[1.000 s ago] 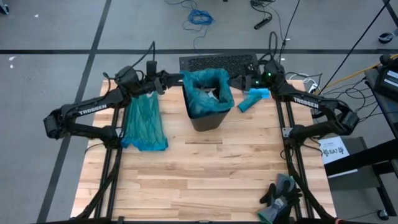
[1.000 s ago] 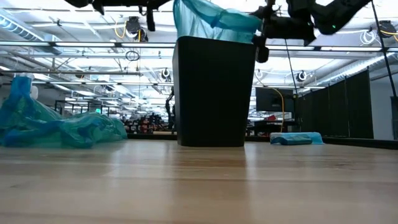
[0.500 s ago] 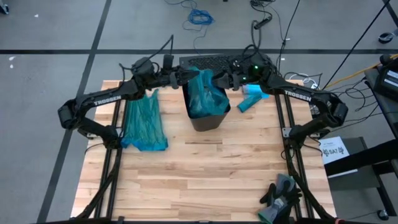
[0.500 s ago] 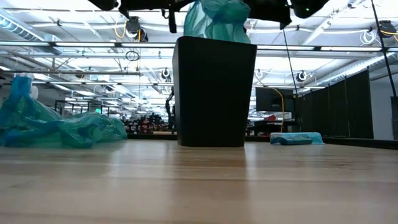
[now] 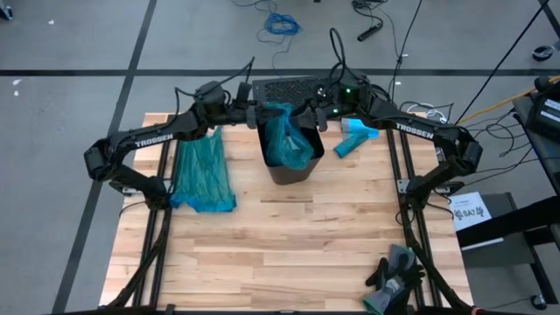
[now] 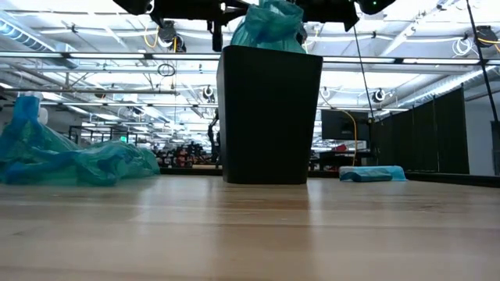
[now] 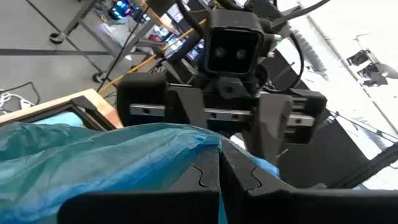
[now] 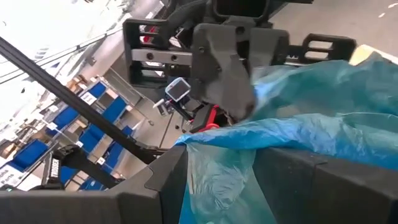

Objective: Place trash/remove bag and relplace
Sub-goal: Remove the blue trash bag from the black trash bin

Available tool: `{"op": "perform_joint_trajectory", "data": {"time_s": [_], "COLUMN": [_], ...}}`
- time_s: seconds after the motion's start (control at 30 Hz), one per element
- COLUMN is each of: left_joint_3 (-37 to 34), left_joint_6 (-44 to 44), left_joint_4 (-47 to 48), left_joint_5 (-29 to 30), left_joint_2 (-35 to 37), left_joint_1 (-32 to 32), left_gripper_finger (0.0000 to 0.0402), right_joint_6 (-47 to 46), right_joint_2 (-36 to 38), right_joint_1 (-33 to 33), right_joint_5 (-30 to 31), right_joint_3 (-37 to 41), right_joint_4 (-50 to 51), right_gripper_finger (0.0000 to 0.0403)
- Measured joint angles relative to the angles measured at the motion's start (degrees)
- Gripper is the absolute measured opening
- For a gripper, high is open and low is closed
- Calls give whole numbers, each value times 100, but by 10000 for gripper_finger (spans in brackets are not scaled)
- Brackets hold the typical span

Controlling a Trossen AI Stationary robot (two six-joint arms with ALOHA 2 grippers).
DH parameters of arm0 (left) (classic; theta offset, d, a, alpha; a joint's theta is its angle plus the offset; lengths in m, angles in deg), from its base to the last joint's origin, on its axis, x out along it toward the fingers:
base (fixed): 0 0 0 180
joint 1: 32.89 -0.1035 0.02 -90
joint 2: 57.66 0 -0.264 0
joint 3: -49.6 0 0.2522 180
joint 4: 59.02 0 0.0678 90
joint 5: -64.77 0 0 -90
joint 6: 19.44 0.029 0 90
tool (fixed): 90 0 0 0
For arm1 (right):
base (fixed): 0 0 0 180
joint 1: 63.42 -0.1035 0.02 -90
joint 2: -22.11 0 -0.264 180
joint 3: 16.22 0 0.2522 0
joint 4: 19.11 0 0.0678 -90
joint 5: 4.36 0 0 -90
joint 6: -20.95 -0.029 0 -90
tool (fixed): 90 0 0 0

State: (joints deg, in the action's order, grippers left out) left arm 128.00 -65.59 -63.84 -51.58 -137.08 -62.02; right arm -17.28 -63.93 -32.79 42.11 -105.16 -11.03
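A black bin (image 5: 290,162) stands at the table's far middle with a teal bag (image 5: 282,133) in it. The bag's mouth is bunched into a peak (image 6: 269,25) above the rim. My left gripper (image 5: 262,114) comes from the left and is shut on the bag. My right gripper (image 5: 304,114) faces it from the right and is part open around bunched film. The trash is hidden inside the bag. A second teal bag (image 5: 203,171) lies flat on the table to the left of the bin. My left gripper (image 7: 219,149) pinches the bag's upper edge (image 7: 186,140) between its two shut fingers, coming level from the table's left. The film bunches beside the fingers; how many layers cannot be told. The bag's top stands above the bin and its body stays inside. My right gripper (image 8: 217,165) has a gathered fold of the bag's upper edge (image 8: 219,183) between its two fingers, which stand apart around the bunch. It comes level from the table's right. The film hangs down from the fingers into the bin.
A solid light-blue pack (image 5: 354,140) lies right of the bin. Dark gloves (image 5: 394,276) sit at the near right corner. A black mesh panel (image 5: 302,87) lies at the far edge behind the bin. Bare wooden tabletop (image 5: 289,236) stretches toward the near edge.
Both grippers have moved toward each other over the bin, the right one also rising. The bag's mouth, which was spread around the bin's rim, has come off the rim and gathered into a narrow bunch above the middle of the bin.
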Motion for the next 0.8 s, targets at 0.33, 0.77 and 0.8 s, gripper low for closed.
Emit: {"op": "perform_joint_trajectory", "data": {"time_s": [0.33,0.77,0.8], "left_joint_3": [0,0,0], "left_joint_6": [-1,0,5], "left_joint_4": [-11,13,24], "left_joint_5": [-45,28,48], "left_joint_2": [0,0,0], "left_joint_1": [7,7,8], "left_gripper_finger": [0,0,0], "right_joint_6": [495,648,639], "right_joint_2": [2,2,2], "right_joint_1": [-37,-154,-165], "right_joint_5": [794,1178,1175], "right_joint_3": [0,0,0], "right_joint_4": [546,492,479], "right_gripper_finger": [167,164,163]}}
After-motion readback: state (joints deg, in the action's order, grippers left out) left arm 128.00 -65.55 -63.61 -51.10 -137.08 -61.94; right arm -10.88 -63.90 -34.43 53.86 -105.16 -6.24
